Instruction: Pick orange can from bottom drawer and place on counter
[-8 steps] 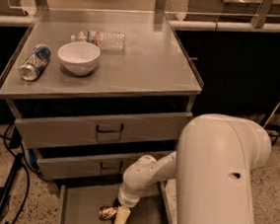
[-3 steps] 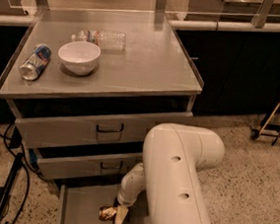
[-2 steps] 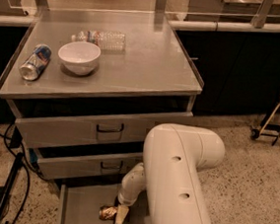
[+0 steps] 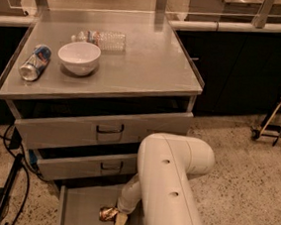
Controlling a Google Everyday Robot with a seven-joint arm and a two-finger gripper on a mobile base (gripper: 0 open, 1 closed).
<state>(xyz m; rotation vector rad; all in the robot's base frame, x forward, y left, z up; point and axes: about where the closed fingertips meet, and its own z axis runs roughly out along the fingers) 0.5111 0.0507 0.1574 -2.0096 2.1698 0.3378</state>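
The orange can (image 4: 106, 214) lies on its side on the grey floor of the bottom drawer (image 4: 79, 205), which is pulled open at the bottom of the view. My gripper (image 4: 116, 220) reaches down into that drawer and sits right against the can's right side. My bulky white arm (image 4: 170, 187) hangs over the drawer's right half and hides it. The counter (image 4: 145, 60) is the flat steel top of the cabinet, above the can and the gripper.
On the counter stand a white bowl (image 4: 78, 58), a blue-and-silver can (image 4: 34, 62) lying at the left rim, and a clear plastic bottle (image 4: 102, 39) lying at the back. Two upper drawers (image 4: 106, 128) are slightly open. A yellow stand (image 4: 279, 113) is at the right.
The large arm link has swung from the right to the middle of the view and dropped a little. The gripper has come down, and the orange can stays in the same place in the drawer.
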